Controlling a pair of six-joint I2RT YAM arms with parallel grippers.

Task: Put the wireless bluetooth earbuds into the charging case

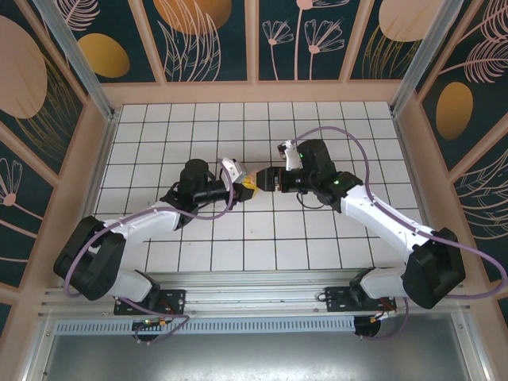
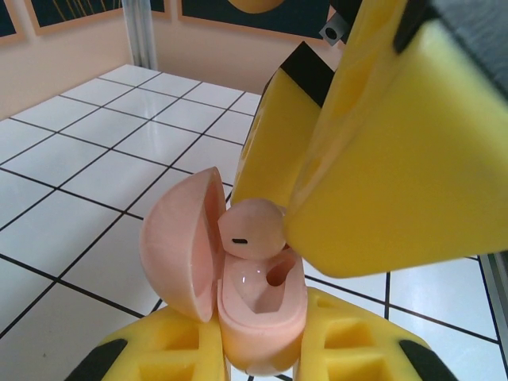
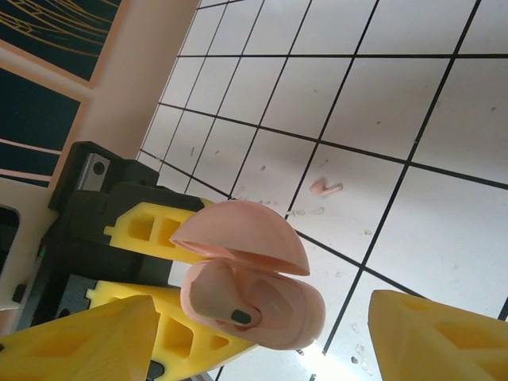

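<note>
Left claw (image 2: 262, 349) grips open pink case (image 2: 262, 313); right-wrist view reveals loose earbud (image 3: 325, 187).

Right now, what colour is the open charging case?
The charging case is pale pink, clearest in the left wrist view.

The table (image 1: 159, 135) is topped with white square tiles split by dark grout lines. In the top view a peach-coloured border (image 1: 254, 92) closes it at 9, 12 and 3 o'clock, and a metal rail (image 1: 254, 298) runs along its edge at 6 o'clock. In the right wrist view one pale pink earbud (image 3: 325, 187) lies on its side on a tile, its short stem pointing to 3 o'clock, with faint scuffs and specks around it
</note>
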